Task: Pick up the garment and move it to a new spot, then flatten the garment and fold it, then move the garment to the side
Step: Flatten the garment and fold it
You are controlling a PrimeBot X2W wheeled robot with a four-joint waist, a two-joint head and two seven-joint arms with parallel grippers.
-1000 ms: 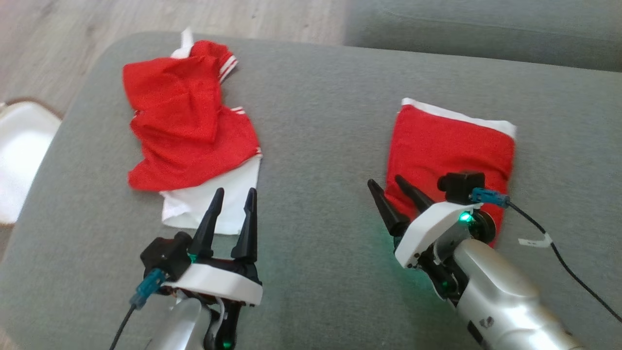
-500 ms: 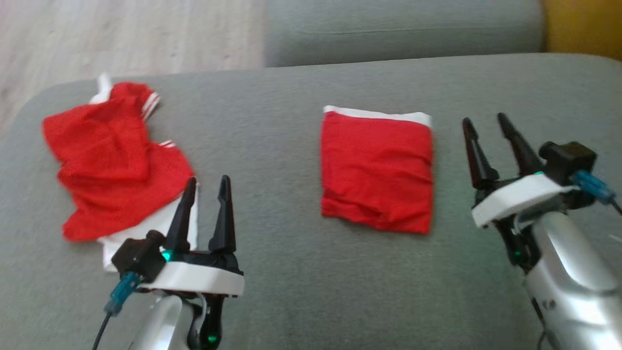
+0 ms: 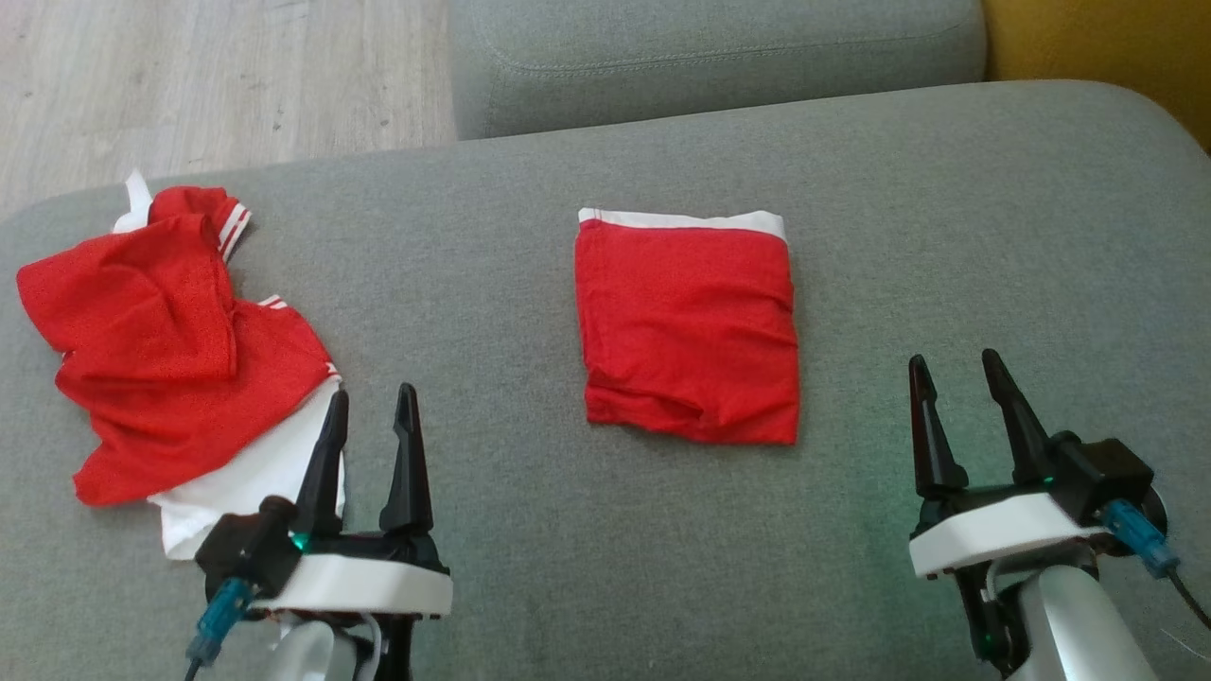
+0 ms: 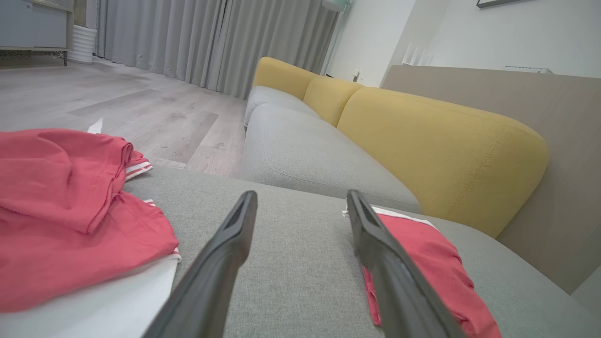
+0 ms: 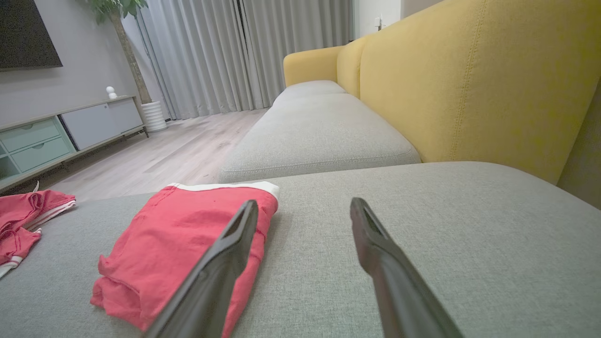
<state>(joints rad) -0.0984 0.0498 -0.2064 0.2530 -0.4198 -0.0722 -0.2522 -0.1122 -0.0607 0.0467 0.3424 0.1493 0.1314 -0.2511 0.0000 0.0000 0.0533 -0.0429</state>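
Head view is showing the folded red garment lying flat near the middle of the grey seat cushion, its white band turned toward the far edge. It is sitting between the two grippers and touching neither.

The right gripper is hanging at the lower right, apart from the garment's right edge. Its fingers are pointing up the frame and leaning slightly left, and its jaws are standing parted with nothing between them. The left gripper is hanging at the lower left, likewise released and empty, with its fingers nearly upright in the frame. Its fingertips are overlapping the white hem of a crumpled red-and-white garment at the cushion's left end; whether they are touching it cannot be told.

Both wrist cameras are looking low along the cushion. A yellow backrest is rising on the right of the right wrist view, and a wooden floor is lying beyond the cushion.
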